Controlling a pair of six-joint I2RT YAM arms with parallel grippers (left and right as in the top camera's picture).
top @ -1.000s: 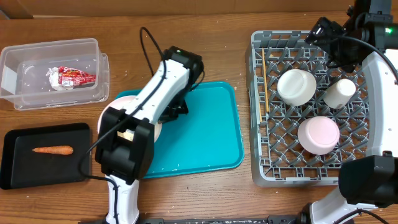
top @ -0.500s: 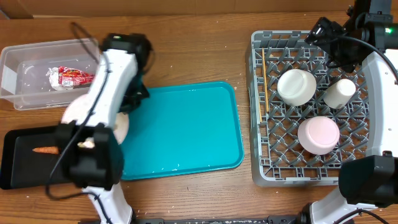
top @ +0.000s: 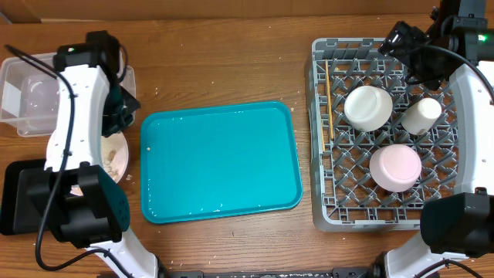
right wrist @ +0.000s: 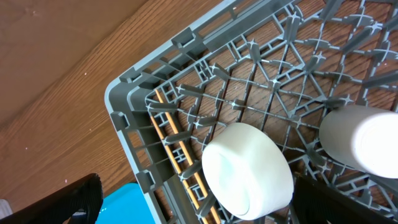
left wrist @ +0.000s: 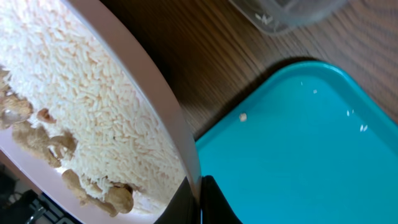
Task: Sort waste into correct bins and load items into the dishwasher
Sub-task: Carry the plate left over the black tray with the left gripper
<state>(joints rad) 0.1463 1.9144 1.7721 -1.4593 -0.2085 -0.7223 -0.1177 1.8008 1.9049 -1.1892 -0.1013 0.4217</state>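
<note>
A wooden counter seen from above. At 3 o'clock sits a square grey dish rack. A teal tray lies at the centre. At 10 o'clock is a clear tub, and at 8 o'clock a black tray. The left arm partly covers both. Between them at 9 o'clock, just beside the teal tray's left edge, is a white plate of rice and brownish scraps. The left jaws are clamped on its rim.

Inside the rack, an upturned white bowl sits at 11 o'clock. A pinkish-white dish is at 6 o'clock and a white cup at 2 o'clock. Chopsticks lie along the wall at 10 o'clock. The right jaws hover over the rack's 12 o'clock edge, spread wide and holding nothing.
</note>
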